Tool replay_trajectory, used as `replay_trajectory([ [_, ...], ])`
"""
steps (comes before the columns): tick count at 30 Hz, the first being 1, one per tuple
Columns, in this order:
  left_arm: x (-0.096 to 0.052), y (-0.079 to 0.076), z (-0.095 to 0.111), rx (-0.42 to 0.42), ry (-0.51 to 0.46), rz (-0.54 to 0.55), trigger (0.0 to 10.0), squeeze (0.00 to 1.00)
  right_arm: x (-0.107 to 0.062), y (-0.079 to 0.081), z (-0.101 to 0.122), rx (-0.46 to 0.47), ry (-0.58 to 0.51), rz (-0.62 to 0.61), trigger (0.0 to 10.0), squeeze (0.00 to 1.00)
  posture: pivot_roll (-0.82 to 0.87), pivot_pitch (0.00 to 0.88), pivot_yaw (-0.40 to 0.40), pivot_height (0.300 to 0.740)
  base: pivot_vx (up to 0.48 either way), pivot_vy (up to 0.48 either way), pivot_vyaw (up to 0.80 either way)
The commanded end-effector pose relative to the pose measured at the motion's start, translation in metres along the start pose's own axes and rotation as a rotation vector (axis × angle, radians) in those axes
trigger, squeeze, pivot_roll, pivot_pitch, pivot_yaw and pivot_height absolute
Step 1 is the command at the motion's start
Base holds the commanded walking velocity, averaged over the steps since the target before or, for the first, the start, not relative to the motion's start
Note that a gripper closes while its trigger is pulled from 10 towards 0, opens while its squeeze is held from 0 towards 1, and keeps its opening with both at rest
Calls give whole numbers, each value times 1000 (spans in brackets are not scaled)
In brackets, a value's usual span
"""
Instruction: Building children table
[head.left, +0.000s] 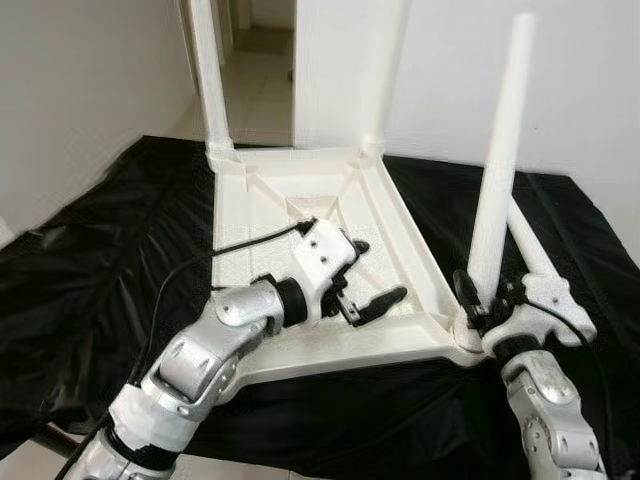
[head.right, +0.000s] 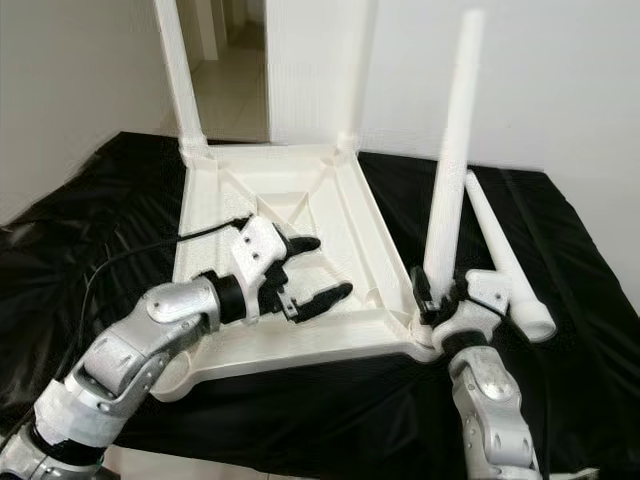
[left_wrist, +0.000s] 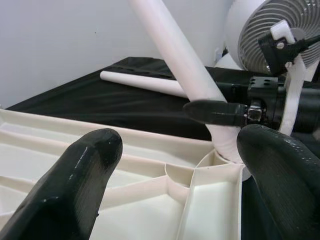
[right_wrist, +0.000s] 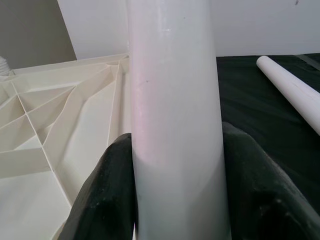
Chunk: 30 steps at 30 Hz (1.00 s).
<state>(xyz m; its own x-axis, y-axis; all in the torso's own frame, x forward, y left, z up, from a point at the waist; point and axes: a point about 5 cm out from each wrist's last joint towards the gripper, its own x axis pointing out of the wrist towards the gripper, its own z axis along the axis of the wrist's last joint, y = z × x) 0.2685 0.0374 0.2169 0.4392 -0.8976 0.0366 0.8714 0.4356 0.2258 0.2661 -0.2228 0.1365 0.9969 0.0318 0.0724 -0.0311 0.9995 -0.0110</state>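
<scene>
A white children's table (head.left: 260, 215) lies upside down on a black cloth. Two legs (head.left: 210, 70) stand in its far corners. A third white leg (head.left: 500, 170) stands upright in the near right corner socket. My right gripper (head.left: 485, 298) is shut on its base, with black fingers (right_wrist: 107, 195) on both sides of the tube (right_wrist: 175, 125). My left gripper (head.left: 378, 272) hovers open over the ribbed underside near the front edge with nothing between its fingers (left_wrist: 75, 185). A fourth leg (head.right: 500, 260) lies loose on the cloth to the right of the table.
The black cloth (head.left: 90, 270) covers the whole work surface and hangs over its front edge. White walls stand behind, with an open doorway (head.left: 255, 60) at the back left. A white fan (left_wrist: 270, 30) stands beyond my right arm.
</scene>
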Motion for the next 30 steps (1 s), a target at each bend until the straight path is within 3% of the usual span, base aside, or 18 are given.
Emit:
replay_trajectory([
  [1,-1,-3,4,19,-3,-54,10000,0,-24,-11,-62,22,326,-69,10000,0,-21,81,41,740,0,0,0],
  [7,-2,-3,4,16,-4,-48,10000,0,-29,-7,-63,6,314,-54,10000,0,-21,86,41,740,0,0,0],
  [17,-2,-1,5,17,-6,-43,10000,0,-37,-2,-48,-22,164,-11,10000,0,-26,94,41,740,0,0,0],
  [30,-1,0,5,15,-7,-38,10000,0,-40,8,-36,-75,71,49,10000,0,-31,96,38,740,0,0,0],
])
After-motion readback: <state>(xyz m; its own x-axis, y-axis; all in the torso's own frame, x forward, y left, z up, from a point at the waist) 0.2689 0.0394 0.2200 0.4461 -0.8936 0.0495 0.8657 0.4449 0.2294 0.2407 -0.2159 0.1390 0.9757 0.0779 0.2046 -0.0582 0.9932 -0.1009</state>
